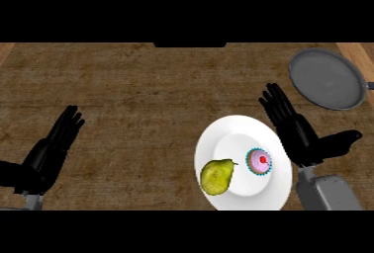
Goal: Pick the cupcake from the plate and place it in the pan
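Wooden desk point(146, 89) is carrying a white plate point(241, 126), cupcake point(258, 161) sitting on it beside a pear point(217, 176). Right hand point(296, 131) is hovering at the rim, fingers straight and unclenched (lining up the pick, I'd judge); pan point(325, 79) waiting beyond, left hand point(51, 148) resting open.

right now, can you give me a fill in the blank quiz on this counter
1. The cupcake lies on the plate, with a ____ at its left.
2. The pan lies ____ from the robot than the plate.
3. The ____ hand is next to the plate.

Missing words: pear; farther; right.
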You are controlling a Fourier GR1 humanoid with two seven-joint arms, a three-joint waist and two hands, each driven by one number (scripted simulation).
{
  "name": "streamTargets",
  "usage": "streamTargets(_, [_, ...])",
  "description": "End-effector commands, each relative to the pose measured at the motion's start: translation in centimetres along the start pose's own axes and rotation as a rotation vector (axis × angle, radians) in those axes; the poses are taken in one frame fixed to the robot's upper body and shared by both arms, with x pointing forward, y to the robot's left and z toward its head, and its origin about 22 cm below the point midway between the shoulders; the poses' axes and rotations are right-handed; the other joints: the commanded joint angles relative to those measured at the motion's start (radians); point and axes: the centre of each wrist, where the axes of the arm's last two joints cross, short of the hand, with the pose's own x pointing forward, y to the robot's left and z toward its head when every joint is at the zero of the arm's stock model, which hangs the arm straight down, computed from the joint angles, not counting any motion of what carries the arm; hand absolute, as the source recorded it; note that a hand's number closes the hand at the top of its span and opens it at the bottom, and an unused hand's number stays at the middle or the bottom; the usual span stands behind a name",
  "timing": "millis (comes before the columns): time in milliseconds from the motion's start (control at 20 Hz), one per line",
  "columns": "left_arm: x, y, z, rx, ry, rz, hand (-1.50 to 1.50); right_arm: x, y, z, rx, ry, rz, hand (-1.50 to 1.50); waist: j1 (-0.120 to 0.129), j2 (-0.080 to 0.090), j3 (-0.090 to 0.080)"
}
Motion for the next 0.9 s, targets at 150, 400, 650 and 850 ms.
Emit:
streamTargets(150, [0.4,-3.7,-1.6,-0.098,0.074,0.076,0.00,5.3,3.3,-4.1,0.358,-0.118,0.489,1.50,0.035,-0.031,0.010])
streamTargets(400, [-1.0,-6.5,-1.1,-0.166,0.145,0.163,0.00,10.3,1.9,-5.2,0.398,-0.376,1.085,-1.50,0.020,-0.034,0.010])
streamTargets(650, [-0.2,-9.7,-1.7,-0.151,0.163,0.178,0.00,6.3,2.3,-3.0,0.442,-0.586,1.025,-1.50,0.010,-0.035,0.014])
streamTargets(850, [0.3,-7.2,-2.4,-0.136,0.160,0.170,0.00,7.2,4.7,-2.6,0.614,-0.346,1.346,-1.50,0.009,-0.045,0.009])
